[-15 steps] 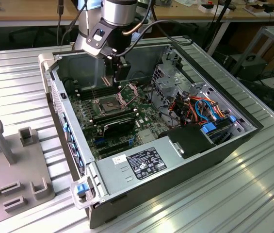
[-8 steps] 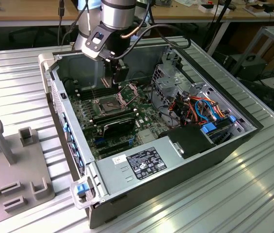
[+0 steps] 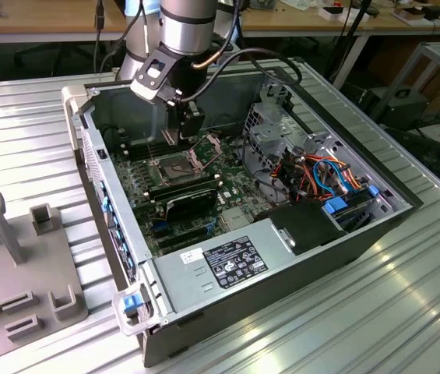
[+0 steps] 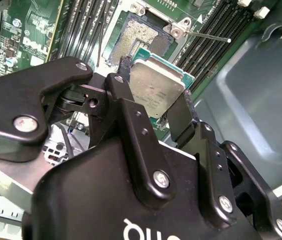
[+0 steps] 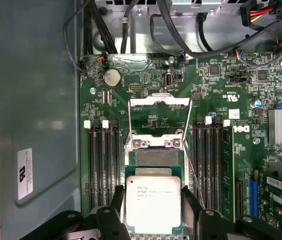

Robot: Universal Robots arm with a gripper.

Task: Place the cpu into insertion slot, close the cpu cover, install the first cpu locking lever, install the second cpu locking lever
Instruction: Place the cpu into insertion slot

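Claw [image 5: 152, 194] clenched on the chip [image 5: 153, 207], with a black finger [image 5: 118, 202] pressed to each of two opposite edges. The metal top of the chip faces the first wrist camera. Its print is too fine to make out.

Hidden or cut off:
- The socket [image 5: 155, 157] lies just beyond the fingertips. Only its far strip of dark pins shows, because the chip covers the nearer part.
- Cannot tell whether the chip touches the socket frame or hangs just above it. In the second wrist view it looks tilted and not seated.
- The claw's body is cut off at the edge in both wrist views.
- In the exterior view the claw blocks the chip, and the arm runs out of frame above.

The cover plate [image 5: 159, 117] is swung open past the socket, on the side away from the claw, with green board showing through its window. A thin wire lever [image 4: 208, 36] sticks out free beside the socket.

Containers:
- The open computer case [image 3: 114, 226] lies on a ribbed metal table [image 3: 406, 312], and the claw is down inside it.
- Inside the case is the green board, with long black memory slots [image 5: 103, 165] on either side of the claw.
- A coin battery [image 5: 112, 77] sits beyond the cover plate.
- A labelled power box [image 3: 227, 261] and a bundle of coloured cables [image 3: 325, 175] sit well apart from the claw.
- A grey fixture [image 3: 17, 257] stands outside the case.
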